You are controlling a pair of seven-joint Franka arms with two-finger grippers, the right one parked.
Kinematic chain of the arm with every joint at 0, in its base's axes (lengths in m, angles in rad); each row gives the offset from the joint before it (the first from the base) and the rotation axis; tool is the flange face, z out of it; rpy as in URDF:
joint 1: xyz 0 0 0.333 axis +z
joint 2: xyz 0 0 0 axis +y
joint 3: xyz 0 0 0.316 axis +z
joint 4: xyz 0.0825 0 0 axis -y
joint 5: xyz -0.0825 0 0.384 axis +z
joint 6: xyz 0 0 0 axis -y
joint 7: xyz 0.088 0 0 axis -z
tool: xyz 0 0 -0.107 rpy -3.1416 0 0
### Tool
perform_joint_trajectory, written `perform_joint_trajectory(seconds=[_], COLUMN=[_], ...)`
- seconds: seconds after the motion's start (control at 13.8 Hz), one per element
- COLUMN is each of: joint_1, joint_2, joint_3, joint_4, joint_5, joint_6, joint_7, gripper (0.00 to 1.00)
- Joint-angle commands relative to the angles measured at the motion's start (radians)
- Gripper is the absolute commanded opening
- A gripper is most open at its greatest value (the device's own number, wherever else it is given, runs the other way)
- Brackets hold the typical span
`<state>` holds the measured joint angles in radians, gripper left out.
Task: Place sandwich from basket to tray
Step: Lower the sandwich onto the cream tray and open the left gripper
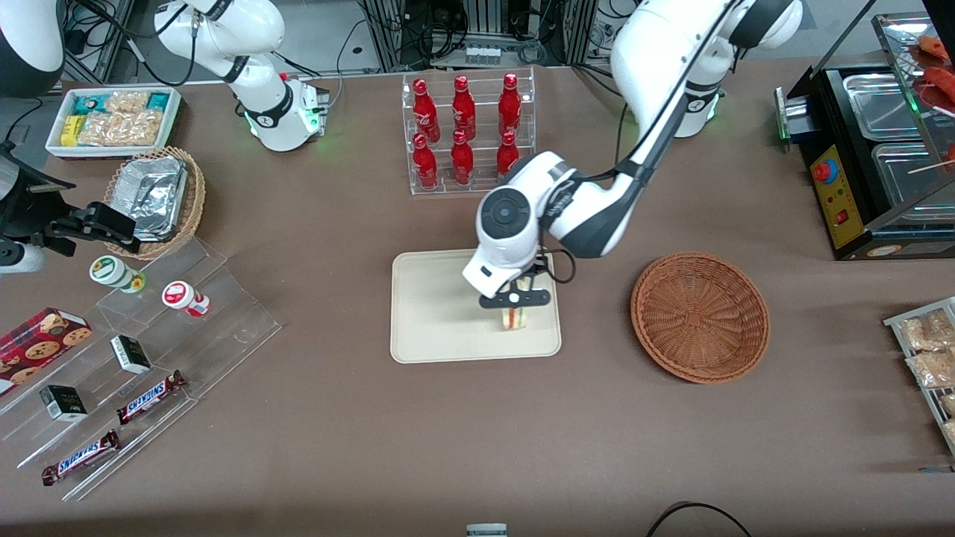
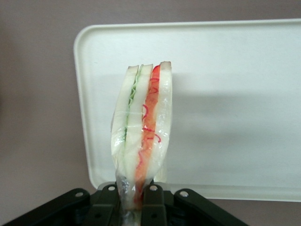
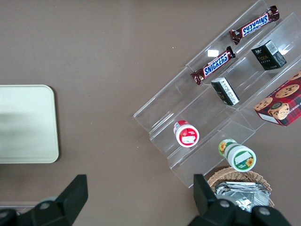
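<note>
While pinching the sandwich (image 2: 141, 136), claw (image 1: 515, 300) hovers over tray's (image 1: 433, 313) edge.

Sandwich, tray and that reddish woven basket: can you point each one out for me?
sandwich (image 2: 141, 132), left wrist view, on its wrapped filling edge, held in the gripper (image 2: 135, 195).
tray (image 1: 433, 313), front view, on its bare floor.
basket (image 1: 700, 317), front view, on its woven bottom.

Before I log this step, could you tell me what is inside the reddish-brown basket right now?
Nothing shows in the basket: only its bare woven bottom. The sandwich is over the tray, held in the gripper, jaws shut on its wrap. Whether it touches the tray is hidden.
</note>
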<state>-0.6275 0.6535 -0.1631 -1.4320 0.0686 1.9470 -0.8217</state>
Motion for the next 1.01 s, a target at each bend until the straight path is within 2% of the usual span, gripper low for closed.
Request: perform_joint_trajectory(seconds=[0.0,0.58,0.94], joint_1=[-0.050,-0.107,-0.110], joint_2=[0.064,0.193,0.210], joint_3=[0.011,0.013,0.014], joint_4=[0.088,0.245,0.246], joint_5=[0.002,0.008,0.011], joint_6=[-0.028,-0.020,0.013], joint_7=[-0.051,-0.146,-0.183], gripper=[0.00,0.00,0.00])
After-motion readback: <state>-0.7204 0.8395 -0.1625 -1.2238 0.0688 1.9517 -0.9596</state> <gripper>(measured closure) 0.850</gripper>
